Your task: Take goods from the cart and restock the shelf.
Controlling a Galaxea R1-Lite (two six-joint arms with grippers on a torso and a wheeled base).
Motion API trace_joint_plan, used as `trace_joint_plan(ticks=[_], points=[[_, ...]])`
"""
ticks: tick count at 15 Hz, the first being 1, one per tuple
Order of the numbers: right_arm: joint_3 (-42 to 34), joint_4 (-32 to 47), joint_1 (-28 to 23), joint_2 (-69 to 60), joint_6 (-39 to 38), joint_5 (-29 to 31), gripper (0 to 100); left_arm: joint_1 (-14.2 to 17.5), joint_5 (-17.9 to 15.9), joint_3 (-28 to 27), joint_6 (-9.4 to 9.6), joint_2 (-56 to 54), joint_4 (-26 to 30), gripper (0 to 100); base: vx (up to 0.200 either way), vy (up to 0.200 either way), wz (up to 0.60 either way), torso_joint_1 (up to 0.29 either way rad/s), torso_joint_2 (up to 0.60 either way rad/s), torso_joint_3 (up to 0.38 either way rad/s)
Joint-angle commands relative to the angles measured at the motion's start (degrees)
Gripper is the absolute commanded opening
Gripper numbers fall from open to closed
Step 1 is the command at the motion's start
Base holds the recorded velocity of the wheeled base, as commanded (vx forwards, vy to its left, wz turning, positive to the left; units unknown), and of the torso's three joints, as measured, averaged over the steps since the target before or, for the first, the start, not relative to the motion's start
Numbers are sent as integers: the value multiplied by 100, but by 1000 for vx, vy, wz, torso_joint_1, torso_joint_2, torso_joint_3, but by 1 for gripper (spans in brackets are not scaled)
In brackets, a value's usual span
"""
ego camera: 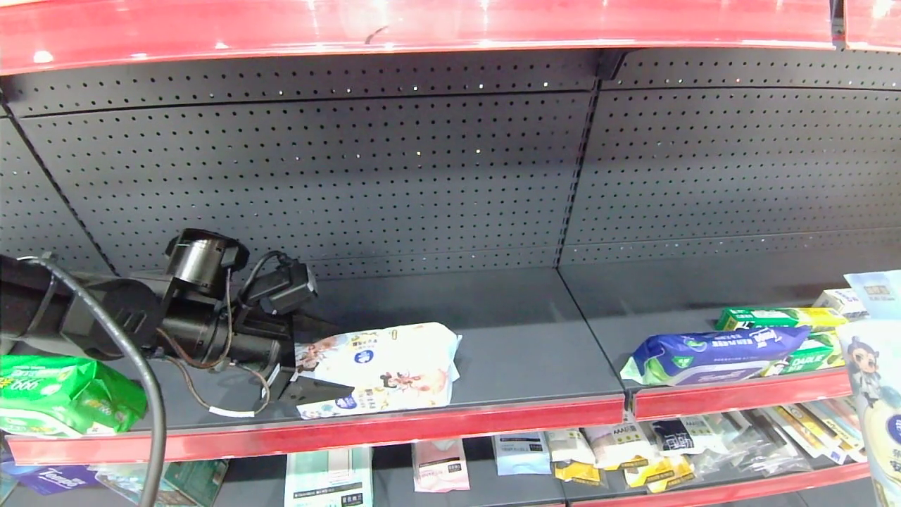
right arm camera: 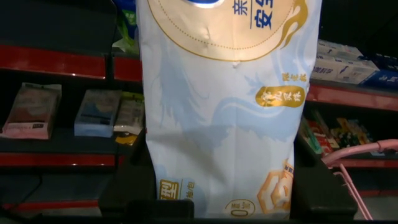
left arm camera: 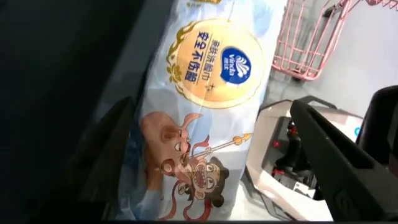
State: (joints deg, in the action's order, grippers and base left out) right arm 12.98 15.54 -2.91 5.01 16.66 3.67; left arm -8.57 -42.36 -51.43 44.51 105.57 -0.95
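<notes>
A white wipes pack (ego camera: 383, 370) printed with cartoon figures lies flat near the front of the grey shelf board (ego camera: 514, 331). My left gripper (ego camera: 327, 360) reaches in from the left and straddles the pack's near end. In the left wrist view this pack (left arm camera: 205, 93) lies between the fingers of the left gripper (left arm camera: 208, 112), with a gap beside one finger (left arm camera: 323, 149), so the gripper is open. My right gripper (right arm camera: 221, 183) is shut on a second pale cartoon pack (right arm camera: 224, 118), held upright; this second pack (ego camera: 873, 394) stands at the right edge of the head view.
Green packs (ego camera: 63, 394) lie at the shelf's left end. A blue wipes pack (ego camera: 711, 352) and green boxes (ego camera: 781, 318) lie on the right section. Several goods fill the lower shelf (ego camera: 619, 451). A red shelf (ego camera: 422, 28) hangs overhead. The pink cart (left arm camera: 311, 37) stands behind.
</notes>
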Motion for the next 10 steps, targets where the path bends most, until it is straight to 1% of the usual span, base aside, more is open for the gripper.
trace_joint_plan(ticks=[1, 3, 4, 5, 6, 7, 8, 9, 10], points=[[-50, 1, 1, 0, 3, 2, 0, -4, -62, -34, -12, -116, -10, 100, 0, 0, 0, 0, 0, 0], [-59, 1, 1, -9, 3, 2, 0, -4, -132, -183, -39, -80, -46, 100, 0, 0, 0, 0, 0, 0], [-77, 1, 1, -9, 3, 2, 0, -4, -150, -315, -452, 34, -547, 100, 0, 0, 0, 0, 0, 0], [-85, 1, 1, 0, 3, -7, 0, -57, -132, -306, -970, 87, -1197, 100, 0, 0, 0, 0, 0, 0], [-94, 1, 1, -9, -5, -7, 0, -154, -62, -271, -1612, 166, -1962, 100, 0, 0, 0, 0, 0, 0], [-103, 1, 1, 0, 3, -7, 0, -215, 105, -227, -1990, 210, -2524, 100, 0, 0, 0, 0, 0, 0], [-121, -7, 1, 0, 3, -24, 0, -391, 932, -148, -2631, 341, -3517, 100, 0, 0, 0, 0, 0, 0], [-121, -7, 1, 0, -5, -33, 0, -505, 1600, -104, -3053, 447, -4097, 100, 0, 0, 0, 0, 0, 0], [-129, 1, 1, 0, -5, -42, 0, -672, 2593, 28, -3625, 526, -4827, 100, 0, 0, 0, 0, 0, 0]])
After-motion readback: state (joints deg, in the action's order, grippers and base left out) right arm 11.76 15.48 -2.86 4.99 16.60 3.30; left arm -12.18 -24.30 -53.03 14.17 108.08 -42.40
